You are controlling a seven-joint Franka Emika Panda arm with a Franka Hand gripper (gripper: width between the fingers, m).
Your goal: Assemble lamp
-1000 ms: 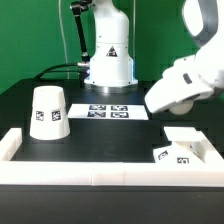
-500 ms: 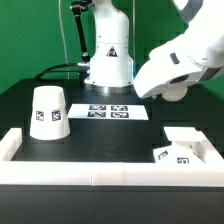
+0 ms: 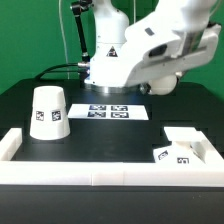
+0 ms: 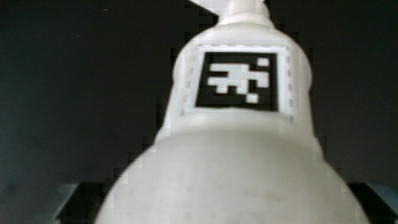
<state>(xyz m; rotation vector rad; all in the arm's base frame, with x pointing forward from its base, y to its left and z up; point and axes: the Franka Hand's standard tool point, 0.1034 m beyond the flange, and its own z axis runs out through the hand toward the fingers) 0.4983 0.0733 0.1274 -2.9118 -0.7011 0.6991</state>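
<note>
The white bulb piece (image 4: pixel 231 130) with a square marker fills the wrist view. It sits between my gripper's (image 4: pixel 217 205) dark fingers (image 4: pixel 64 203), which are shut on its wide end. In the exterior view my gripper (image 3: pixel 163 84) hangs well above the table, right of the middle, and the hand hides most of the bulb. The tapered shade (image 3: pixel 47 112) stands on the table at the exterior view's left. The flat square base (image 3: pixel 181 149) lies in the front right corner.
The marker board (image 3: pixel 110 111) lies mid-table in front of the robot's pedestal (image 3: pixel 108 62). A low white wall (image 3: pixel 95 172) runs along the front edge and up both sides. Cables hang at the back left.
The arm has risen and swung toward the exterior view's left, carrying the gripper up and away from the base. The shade and the base have not moved.
</note>
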